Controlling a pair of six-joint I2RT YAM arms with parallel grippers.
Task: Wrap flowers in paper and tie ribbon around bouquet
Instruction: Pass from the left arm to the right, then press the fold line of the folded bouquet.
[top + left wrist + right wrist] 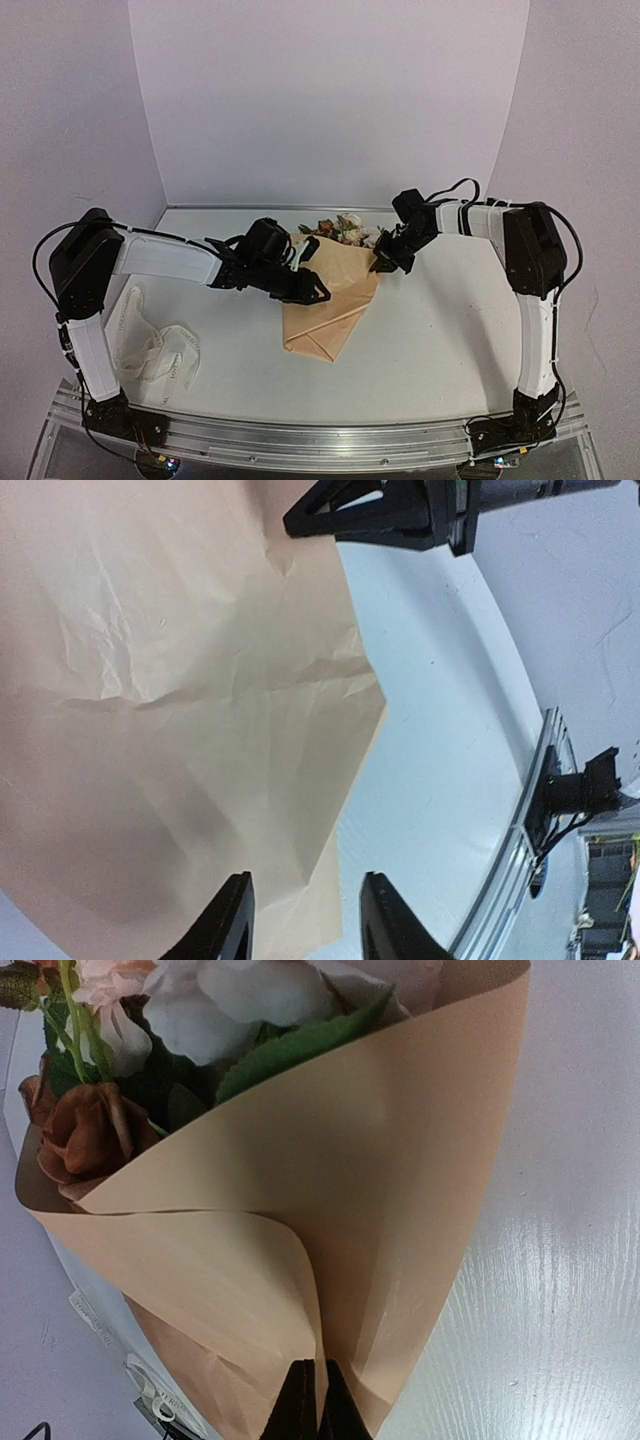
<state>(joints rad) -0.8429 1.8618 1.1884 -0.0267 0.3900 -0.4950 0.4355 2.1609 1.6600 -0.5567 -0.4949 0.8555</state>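
White tabletop [450, 340], far edge: right gripper [318, 1405] clamps paper [400, 1210] fold, left gripper [305, 885] jaws apart over paper. Hold clamp, press flap snug round flowers [230, 990].

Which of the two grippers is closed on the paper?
The right gripper, pinching a fold of the paper; the left gripper stands open over it.

Lab test booth: plain white backdrop [330, 100], alu rail [320, 440].

tan paper [328, 305], white, peach, rust-brown flowers [345, 230], cream ribbon [160, 350]
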